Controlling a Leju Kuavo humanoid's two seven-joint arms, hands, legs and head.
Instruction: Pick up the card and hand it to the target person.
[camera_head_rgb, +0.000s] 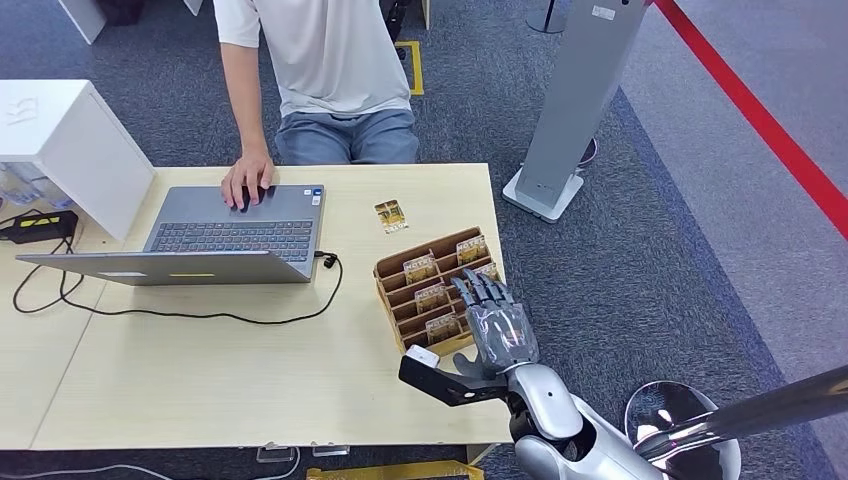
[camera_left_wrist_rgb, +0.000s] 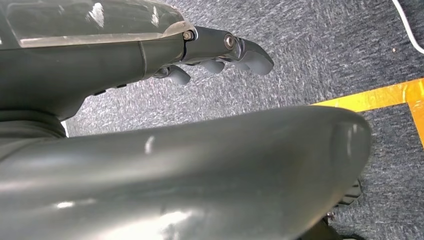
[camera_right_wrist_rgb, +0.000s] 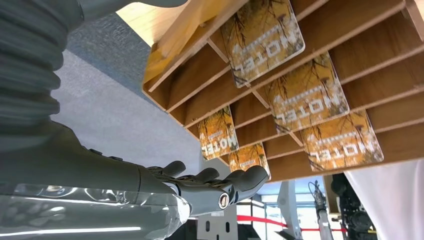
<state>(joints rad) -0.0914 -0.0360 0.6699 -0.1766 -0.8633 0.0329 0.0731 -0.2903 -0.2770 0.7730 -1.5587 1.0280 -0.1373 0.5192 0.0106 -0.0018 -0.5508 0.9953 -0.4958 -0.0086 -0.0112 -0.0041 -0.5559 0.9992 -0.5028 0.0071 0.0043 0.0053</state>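
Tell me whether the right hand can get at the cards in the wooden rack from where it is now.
Probably yes. The right hand hangs open over the rack, its fingers above the near slots, and nothing lies between them and the cards standing there.

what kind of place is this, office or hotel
Probably a mock hotel front desk in an office: a wooden rack of cards printed HOTEL, a person at a laptop, and grey office carpet.

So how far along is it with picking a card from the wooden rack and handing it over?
Early. The right hand hovers open over the wooden rack, holding nothing; cards sit in their slots. One loose card lies on the table. Gripping, lifting and passing to the person remain.
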